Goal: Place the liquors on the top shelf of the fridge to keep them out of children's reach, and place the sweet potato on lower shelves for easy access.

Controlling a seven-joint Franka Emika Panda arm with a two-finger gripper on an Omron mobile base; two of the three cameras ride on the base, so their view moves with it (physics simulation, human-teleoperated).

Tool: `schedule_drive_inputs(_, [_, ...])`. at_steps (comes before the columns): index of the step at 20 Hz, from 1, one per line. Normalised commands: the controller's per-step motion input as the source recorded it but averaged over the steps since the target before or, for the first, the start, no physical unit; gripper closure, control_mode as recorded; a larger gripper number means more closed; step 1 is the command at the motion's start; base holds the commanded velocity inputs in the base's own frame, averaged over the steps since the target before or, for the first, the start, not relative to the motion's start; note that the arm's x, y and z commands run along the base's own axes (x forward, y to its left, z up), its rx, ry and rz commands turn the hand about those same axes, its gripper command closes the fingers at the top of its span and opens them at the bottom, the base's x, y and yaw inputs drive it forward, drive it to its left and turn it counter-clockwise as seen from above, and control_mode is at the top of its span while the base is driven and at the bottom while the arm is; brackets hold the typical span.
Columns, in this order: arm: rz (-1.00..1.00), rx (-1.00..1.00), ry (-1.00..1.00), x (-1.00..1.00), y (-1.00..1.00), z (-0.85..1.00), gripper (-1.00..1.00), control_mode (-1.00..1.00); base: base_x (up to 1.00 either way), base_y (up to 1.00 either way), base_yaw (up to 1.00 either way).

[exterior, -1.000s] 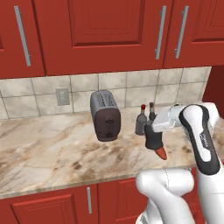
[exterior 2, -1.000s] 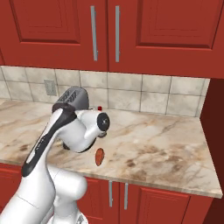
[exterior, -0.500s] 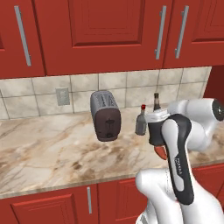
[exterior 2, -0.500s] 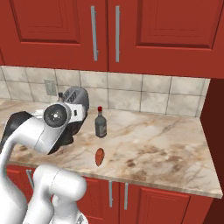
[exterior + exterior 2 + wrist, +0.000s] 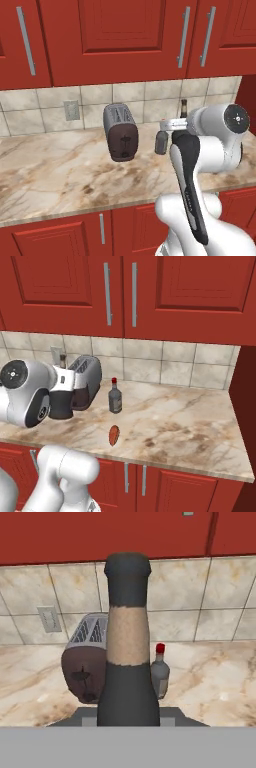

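Gripper [image 5: 61, 406] jaws were closed on the black bottle [image 5: 127, 657], which rose up the middle of the hand view with its dark body at the bottom, a tan band around the neck and a dark cap at the top. In the right base view the same bottle's round body sat at centre left, its thin neck reaching up in front of the wall tiles, clear of the marble counter [image 5: 190, 426]. In the left base view only the neck tip [image 5: 183, 106] showed above the white arm at centre right. The grey glass bottle [image 5: 115, 397] with a red cap stood upright on the counter, just right of the toaster [image 5: 85, 381] in the right base view and to the right of the held bottle in the hand view [image 5: 159, 674]. The sweet potato [image 5: 114, 435] lay on the counter in front of that bottle, near the front edge and apart from it. Red cabinets [image 5: 125, 40] filled the upper part of both base views, above the tiled backsplash with a wall outlet [image 5: 71, 110].
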Motion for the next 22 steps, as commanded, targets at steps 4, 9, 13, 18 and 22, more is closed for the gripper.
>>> schedule_drive_inputs(4, [-0.16,0.0,-0.02,-0.41,-0.01,0.13,1.0,-1.0,0.0,0.0,0.0])
schedule_drive_inputs(9, [-0.11,0.0,-0.01,-0.34,0.0,0.2,1.0,-1.0,0.0,0.0,0.0])
schedule_drive_inputs(13, [-0.03,0.0,0.0,-0.18,-0.02,0.09,1.0,1.0,-0.21,-0.04,-0.02])
schedule_drive_inputs(18, [0.0,0.0,0.0,0.0,0.0,0.0,1.0,1.0,-0.61,-0.03,-0.01])
schedule_drive_inputs(22, [0.0,0.0,0.0,0.0,0.0,0.0,1.0,1.0,-0.85,-0.09,0.0])
